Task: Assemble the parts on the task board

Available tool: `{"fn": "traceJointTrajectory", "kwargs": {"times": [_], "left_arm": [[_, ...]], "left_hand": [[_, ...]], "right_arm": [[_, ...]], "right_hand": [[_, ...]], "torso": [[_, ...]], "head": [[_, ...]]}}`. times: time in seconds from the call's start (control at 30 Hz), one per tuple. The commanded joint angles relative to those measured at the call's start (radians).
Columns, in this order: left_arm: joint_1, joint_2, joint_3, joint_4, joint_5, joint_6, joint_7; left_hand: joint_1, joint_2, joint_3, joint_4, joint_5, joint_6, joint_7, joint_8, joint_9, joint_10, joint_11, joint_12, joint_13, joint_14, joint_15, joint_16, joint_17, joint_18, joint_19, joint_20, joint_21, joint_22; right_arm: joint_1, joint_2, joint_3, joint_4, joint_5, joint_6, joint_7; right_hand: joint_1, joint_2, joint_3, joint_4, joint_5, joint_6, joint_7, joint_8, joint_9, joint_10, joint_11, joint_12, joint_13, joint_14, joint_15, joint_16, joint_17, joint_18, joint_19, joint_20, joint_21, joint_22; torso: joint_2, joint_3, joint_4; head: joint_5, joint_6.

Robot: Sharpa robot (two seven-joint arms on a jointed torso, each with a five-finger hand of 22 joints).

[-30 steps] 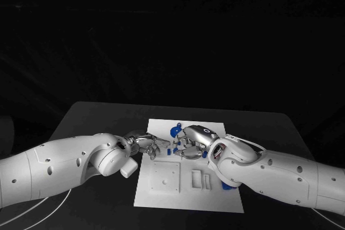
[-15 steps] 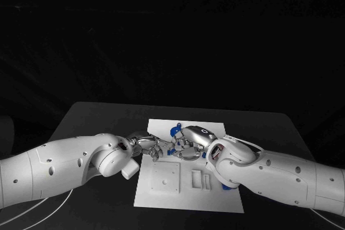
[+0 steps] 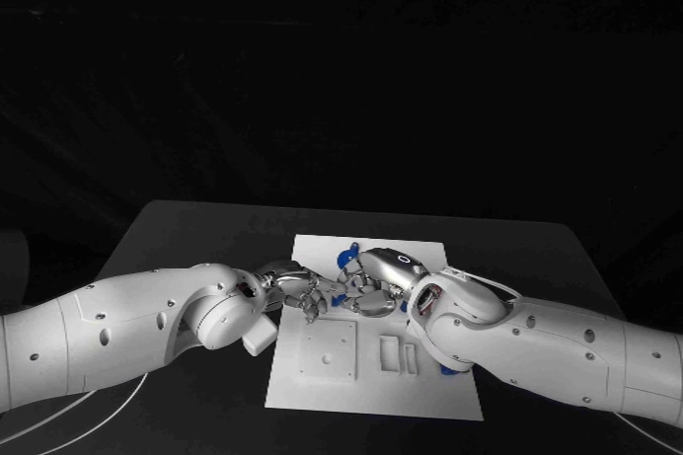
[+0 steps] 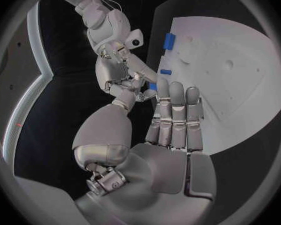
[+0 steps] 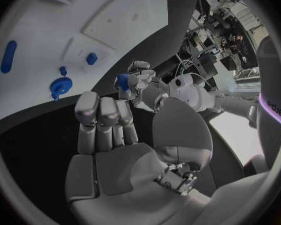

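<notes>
While both hands met over the board (image 3: 373,376), the left hand (image 3: 292,285) pinched a blue part (image 5: 123,81); the right hand's (image 3: 373,279) grasp couldn't be told.

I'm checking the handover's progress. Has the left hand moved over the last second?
Yes, slightly. In the head view the left hand has edged further over the task board, toward the right hand.

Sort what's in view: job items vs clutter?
Job:
task board
blue parts on it
blue part pinched by left hand
right hand beside it

Not the job:
table
cables by the left arm
</notes>
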Motion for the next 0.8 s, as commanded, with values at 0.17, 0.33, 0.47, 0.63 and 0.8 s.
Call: {"fn": "traceJointTrajectory", "kwargs": {"times": [0.17, 0.33, 0.47, 0.63, 0.8], "left_arm": [[0.001, 0.003, 0.001, 0.004, 0.011, 0.036, 0.016], [0.001, 0.004, 0.001, 0.003, 0.011, 0.044, 0.016], [0.001, 0.005, 0.001, 0.003, 0.011, 0.05, 0.015], [0.001, 0.006, 0.001, 0.002, 0.011, 0.055, 0.018], [0.001, 0.008, 0.001, 0.0, 0.027, 0.054, 0.024]], "left_hand": [[0.006, 0.018, 0.008, -0.003, -0.004, -0.007, 0.0, -0.003, -0.004, -0.001, 0.009, -0.006, -0.001, -0.003, 0.003, -0.005, 0.002, -0.006, -0.009, -0.061, -0.007, 0.011], [0.018, 0.034, 0.014, -0.01, -0.004, -0.001, -0.002, 0.001, -0.007, 0.0, 0.007, -0.007, 0.0, -0.003, 0.003, -0.004, 0.004, -0.005, -0.009, -0.06, -0.007, 0.014], [0.036, 0.053, 0.022, -0.022, -0.003, 0.006, -0.005, 0.006, -0.009, 0.002, 0.006, -0.007, 0.0, -0.003, 0.003, -0.003, 0.006, -0.005, -0.009, -0.059, -0.006, 0.016], [0.053, 0.075, 0.027, -0.036, -0.003, 0.016, -0.006, 0.013, -0.012, 0.003, 0.004, -0.008, 0.001, -0.003, 0.004, -0.002, 0.008, -0.007, -0.009, -0.058, -0.005, 0.018], [0.059, 0.089, 0.028, -0.041, -0.003, 0.019, -0.007, 0.015, -0.014, 0.003, 0.003, -0.009, 0.001, -0.003, 0.004, -0.001, 0.009, -0.008, -0.01, -0.058, -0.005, 0.019]], "right_arm": [[-0.001, -0.002, 0.0, 0.004, -0.013, -0.004, 0.01], [-0.001, -0.003, 0.0, 0.003, -0.013, -0.005, 0.01], [-0.001, -0.002, 0.0, 0.003, -0.013, -0.009, 0.01], [-0.001, -0.002, 0.0, 0.002, -0.009, -0.012, 0.013], [-0.001, -0.002, 0.0, 0.003, -0.003, -0.012, 0.015]], "right_hand": [[0.011, -0.002, 0.003, 0.001, -0.006, 0.006, 0.001, 0.005, 0.001, 0.004, 0.001, 0.0, 0.011, 0.001, -0.009, 0.004, 0.0, 0.099, 0.004, -0.006, 0.004, 0.014], [0.011, -0.002, 0.003, 0.001, -0.006, 0.006, 0.001, 0.005, 0.001, 0.002, 0.001, -0.002, 0.01, 0.001, -0.009, 0.004, 0.0, 0.099, 0.004, -0.006, 0.004, 0.014], [0.011, -0.003, 0.003, 0.002, -0.006, 0.006, 0.002, 0.005, 0.001, 0.001, 0.001, -0.003, 0.009, 0.001, -0.009, 0.004, 0.0, 0.099, 0.004, -0.007, 0.004, 0.014], [0.011, -0.004, 0.003, 0.002, -0.006, 0.004, 0.002, 0.004, 0.001, -0.005, 0.002, -0.008, 0.005, 0.0, -0.009, 0.004, 0.0, 0.099, 0.003, -0.007, 0.004, 0.014], [0.013, -0.008, 0.004, 0.001, -0.006, -0.002, 0.003, 0.0, 0.0, -0.019, 0.003, -0.02, -0.005, -0.001, -0.008, 0.003, 0.0, 0.099, 0.002, -0.008, 0.003, 0.013]], "torso": [[0.0, 0.0003, -0.0002], [0.0, -0.0003, -0.0001], [0.0, 0.0, 0.0002], [0.0, 0.0, -0.0003], [0.0, 0.0, -0.0004]], "head": [[0.0, -0.001], [-0.001, 0.0], [-0.001, -0.001], [0.0, -0.001], [0.0, -0.001]]}}
